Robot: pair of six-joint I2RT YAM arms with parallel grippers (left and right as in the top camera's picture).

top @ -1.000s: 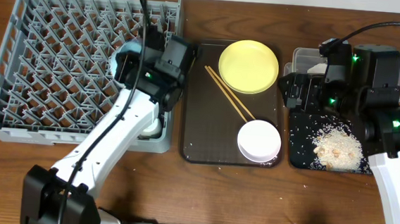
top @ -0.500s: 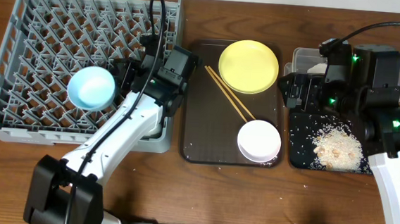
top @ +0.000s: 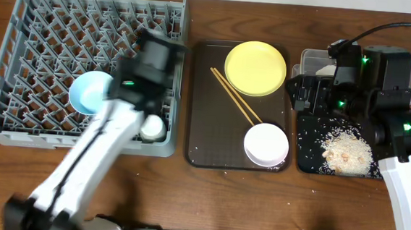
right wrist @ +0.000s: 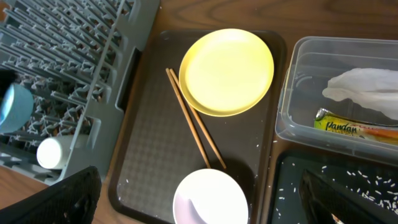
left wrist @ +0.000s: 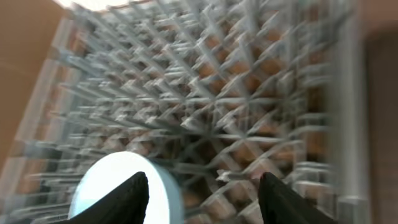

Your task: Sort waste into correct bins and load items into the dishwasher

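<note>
Left gripper — fingers apart with nothing between them, as far as the blurred wrist view shows — hangs over the grey dish rack. It is just beside the light blue bowl, which sits among the rack's pegs. A small white cup rests at the rack's near right corner. Right gripper — jaws wide, empty — hovers by the brown serving tray, which holds the yellow plate, chopsticks and white bowl.

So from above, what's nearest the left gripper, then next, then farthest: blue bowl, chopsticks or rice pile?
From the left gripper:
1. The blue bowl, in the rack beside it.
2. The chopsticks, on the brown tray.
3. The rice pile, far right.
</note>
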